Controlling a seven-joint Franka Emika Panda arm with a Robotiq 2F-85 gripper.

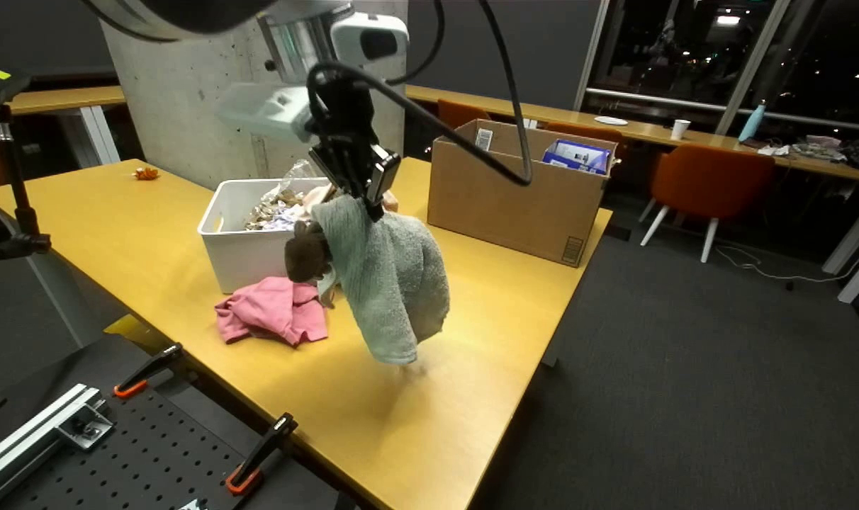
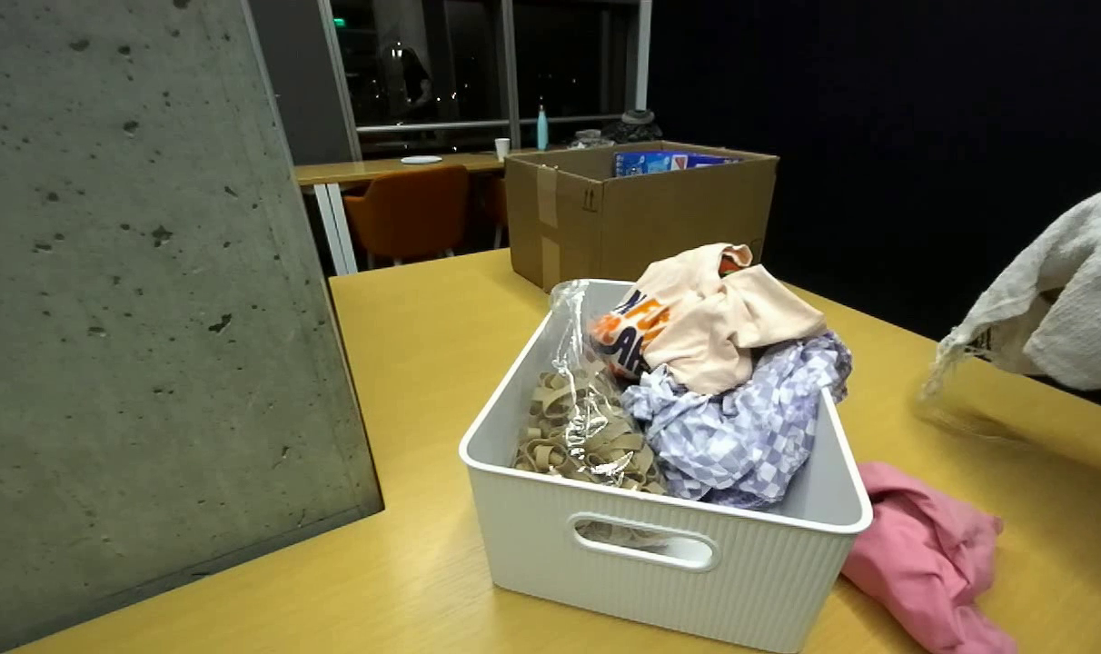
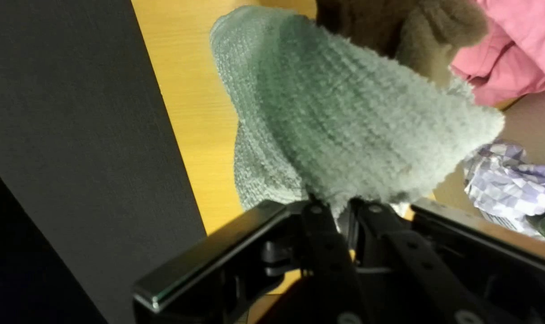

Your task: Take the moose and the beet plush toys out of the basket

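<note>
Our gripper [image 3: 340, 213] has its fingers close together, pinching the upper fold of a grey-green towel [image 1: 387, 262] that hangs over the table [image 1: 465, 397]. A brown furry toy [image 1: 307, 253], which we take for the moose, pokes out beside the cloth, outside the basket [image 2: 532, 509]; in the wrist view its fur runs behind the towel's edge, so whether the towel carries it or merely hides part of it we cannot tell. We judge the toy light, soft and hard to break, with good friction, but the towel looks limp and could slide or unfold, so we would sooner grip the toy itself, deep across head or body, than trust a pinch of cloth. Beside the basket lies a crumpled pink cloth [image 1: 273, 312]; inside are a clear bag of tan strips [image 2: 596, 436] and, over a checked purple cloth [image 2: 741, 431], a peach garment [image 2: 709, 318]. We cannot make out the beet; if it lies beneath these, we expect a plump, squashy body that wants a wide, centred grasp.
</note>
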